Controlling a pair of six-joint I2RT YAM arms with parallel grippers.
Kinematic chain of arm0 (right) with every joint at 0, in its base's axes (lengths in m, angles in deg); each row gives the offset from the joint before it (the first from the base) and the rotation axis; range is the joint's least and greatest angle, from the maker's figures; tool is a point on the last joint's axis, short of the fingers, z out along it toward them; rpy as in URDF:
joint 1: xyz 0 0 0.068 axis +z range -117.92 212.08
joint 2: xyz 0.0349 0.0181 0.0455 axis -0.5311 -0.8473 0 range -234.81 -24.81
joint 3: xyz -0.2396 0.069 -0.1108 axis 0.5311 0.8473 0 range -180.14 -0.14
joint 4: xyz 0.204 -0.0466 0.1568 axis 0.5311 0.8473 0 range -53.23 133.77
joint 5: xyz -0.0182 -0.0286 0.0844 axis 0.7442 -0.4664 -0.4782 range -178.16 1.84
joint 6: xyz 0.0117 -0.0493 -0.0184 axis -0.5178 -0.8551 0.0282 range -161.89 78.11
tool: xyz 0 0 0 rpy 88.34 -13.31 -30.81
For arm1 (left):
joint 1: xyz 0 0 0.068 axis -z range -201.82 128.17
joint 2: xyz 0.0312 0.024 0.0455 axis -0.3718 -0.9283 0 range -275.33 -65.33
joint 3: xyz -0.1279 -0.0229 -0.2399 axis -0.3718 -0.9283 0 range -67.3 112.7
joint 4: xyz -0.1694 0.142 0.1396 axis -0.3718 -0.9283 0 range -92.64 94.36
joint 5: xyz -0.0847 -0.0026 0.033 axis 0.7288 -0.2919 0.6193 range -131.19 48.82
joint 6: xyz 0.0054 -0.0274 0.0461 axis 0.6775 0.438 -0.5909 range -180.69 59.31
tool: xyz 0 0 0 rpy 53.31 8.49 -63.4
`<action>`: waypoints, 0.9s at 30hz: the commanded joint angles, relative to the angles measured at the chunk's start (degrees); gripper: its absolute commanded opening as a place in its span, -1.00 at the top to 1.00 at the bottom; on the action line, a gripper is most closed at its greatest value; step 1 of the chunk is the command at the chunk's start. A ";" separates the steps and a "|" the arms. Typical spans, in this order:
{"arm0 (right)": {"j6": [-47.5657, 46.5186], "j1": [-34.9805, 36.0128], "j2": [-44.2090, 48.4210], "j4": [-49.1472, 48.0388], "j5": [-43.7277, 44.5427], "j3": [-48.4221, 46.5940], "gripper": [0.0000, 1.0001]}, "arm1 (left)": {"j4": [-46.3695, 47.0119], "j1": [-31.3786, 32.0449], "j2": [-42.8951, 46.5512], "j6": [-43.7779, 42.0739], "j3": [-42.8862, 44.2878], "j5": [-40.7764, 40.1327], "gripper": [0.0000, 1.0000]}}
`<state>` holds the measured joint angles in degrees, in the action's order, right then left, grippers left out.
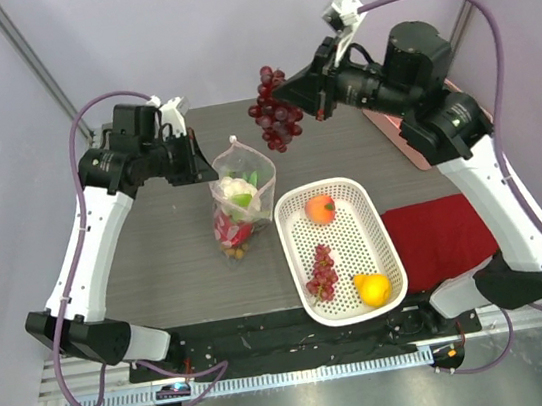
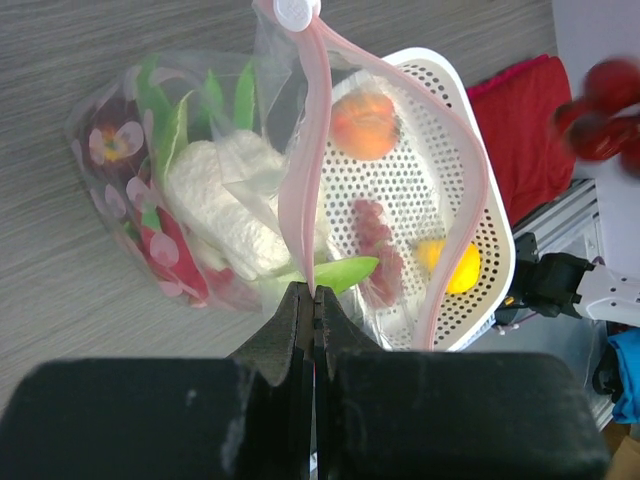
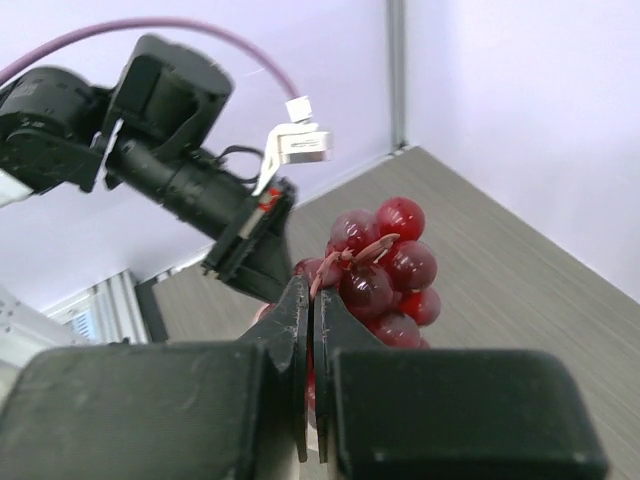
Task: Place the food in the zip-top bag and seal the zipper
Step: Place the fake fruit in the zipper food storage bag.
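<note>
The zip-top bag stands on the table left of the basket, holding a white bulb and pink and green pieces. My left gripper is shut on the bag's pink zipper edge, holding the mouth up; it shows in the top view. My right gripper is shut on the stem of a bunch of dark red grapes, held high in the air above and right of the bag. An orange fruit, a second grape bunch and a yellow lemon lie in the basket.
The white perforated basket sits at the table's centre right. A folded red cloth lies to its right. A pink tray is at the back right under the right arm.
</note>
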<state>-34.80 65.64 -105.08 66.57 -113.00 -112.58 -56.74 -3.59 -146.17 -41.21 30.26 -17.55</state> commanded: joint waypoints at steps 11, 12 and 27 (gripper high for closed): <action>-9.44 9.59 -1.73 -15.11 1.81 11.78 0.98 | -0.16 -0.84 -0.46 -0.15 5.98 7.20 1.00; -10.60 9.68 -1.56 -16.43 1.90 13.37 0.98 | -0.07 -1.01 -0.29 -0.06 5.89 8.60 1.00; -39.13 13.10 1.42 -25.78 5.43 27.45 0.98 | 0.10 -4.79 -0.63 1.52 5.89 17.40 1.00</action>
<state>-61.73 76.83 -108.53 46.15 -105.87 -86.07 -57.44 -6.97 -147.85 -41.10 33.84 -5.66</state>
